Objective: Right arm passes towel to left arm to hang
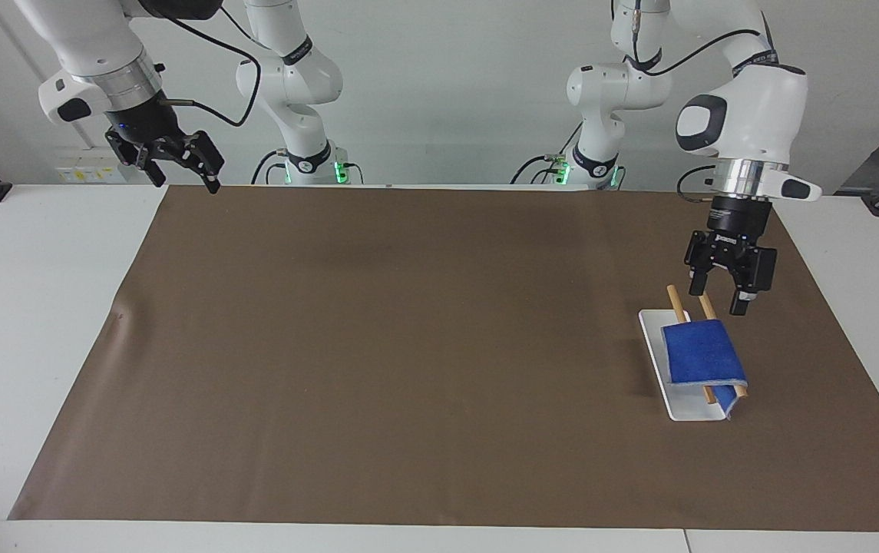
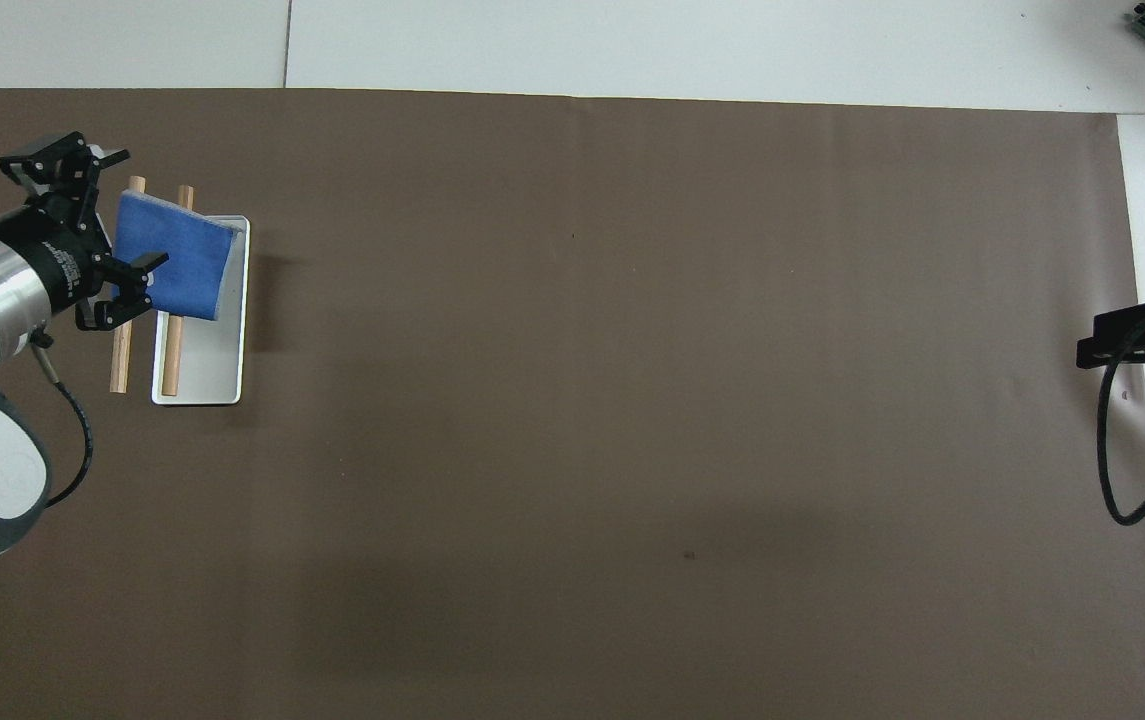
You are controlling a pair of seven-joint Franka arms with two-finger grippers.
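Note:
The deep blue towel (image 1: 702, 353) hangs folded over two wooden rods (image 1: 672, 296) that stand out from a white base (image 1: 691, 408), toward the left arm's end of the table. It also shows in the overhead view (image 2: 177, 258). My left gripper (image 1: 716, 301) is open and empty in the air, just above the towel's edge, not touching it. In the overhead view the left gripper (image 2: 142, 207) overlaps the towel's side. My right gripper (image 1: 186, 183) is open and empty, raised over the mat's edge at the right arm's end; it waits.
A large brown mat (image 1: 408, 346) covers most of the white table (image 1: 32, 307). The rods (image 2: 171, 350), the white base (image 2: 210, 372) and the towel are the only things on it. The right gripper (image 2: 1137, 338) and its black cable show at the mat's edge in the overhead view.

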